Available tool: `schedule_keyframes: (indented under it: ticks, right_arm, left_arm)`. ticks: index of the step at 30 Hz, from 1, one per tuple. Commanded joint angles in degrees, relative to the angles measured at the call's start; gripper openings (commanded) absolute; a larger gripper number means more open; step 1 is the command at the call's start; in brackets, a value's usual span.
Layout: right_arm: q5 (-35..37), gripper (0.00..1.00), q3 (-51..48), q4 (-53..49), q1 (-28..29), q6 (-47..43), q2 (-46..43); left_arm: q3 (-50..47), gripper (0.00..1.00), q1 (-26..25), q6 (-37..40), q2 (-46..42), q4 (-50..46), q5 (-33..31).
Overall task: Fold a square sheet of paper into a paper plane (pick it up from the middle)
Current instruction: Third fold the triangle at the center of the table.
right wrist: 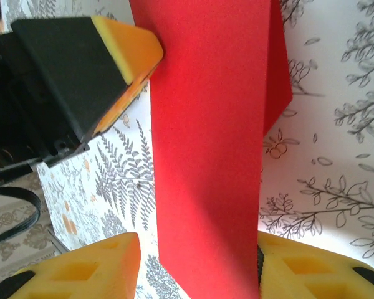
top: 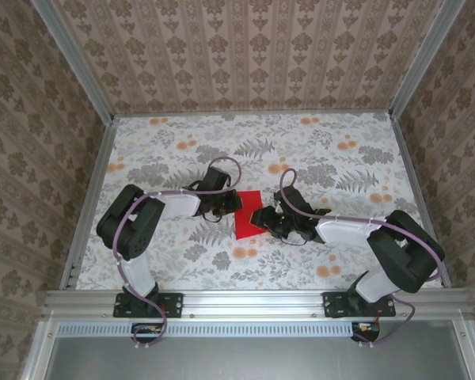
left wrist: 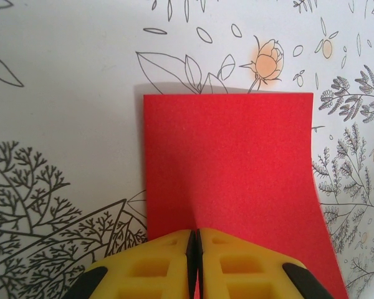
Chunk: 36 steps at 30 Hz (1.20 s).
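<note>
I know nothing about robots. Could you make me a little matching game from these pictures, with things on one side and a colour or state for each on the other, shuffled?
Things:
1. left gripper
2. right gripper
3. paper
4. table

Colour or state:
A. printed with leaves and flowers
B. fingers apart, the sheet passing between them
C. plain red
D. fingers together on top of the sheet

Pairs: 1-D, 2-B, 3-C, 4-A
</note>
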Motion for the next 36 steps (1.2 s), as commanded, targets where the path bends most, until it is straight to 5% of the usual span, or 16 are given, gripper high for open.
schedule_keyframes:
  ticks: [1, 8, 26, 36]
  right_arm:
    - [0.2, 0.48, -1.4, 3.0, -0.5, 1.6, -0.3]
    - [-2.6, 0.43, -2.9, 5.6, -0.7, 4.6, 1.0]
    - [0.7, 0.05, -1.1, -10.6, -0.7, 8.0, -4.0]
    - [-0.1, 0.05, 7.3, -9.9, 0.6, 7.2, 3.8]
  left_arm:
    - [-3.0, 0.14, 0.8, -0.3, 2.1, -6.4, -3.4]
    - [-2.9, 0.14, 0.8, -0.2, 2.1, -6.5, -3.3]
    - [-2.8, 0.14, 0.8, 1.0, 0.6, -4.4, -0.3]
    - [-2.6, 0.14, 0.3, 1.4, 1.2, -3.9, 0.9]
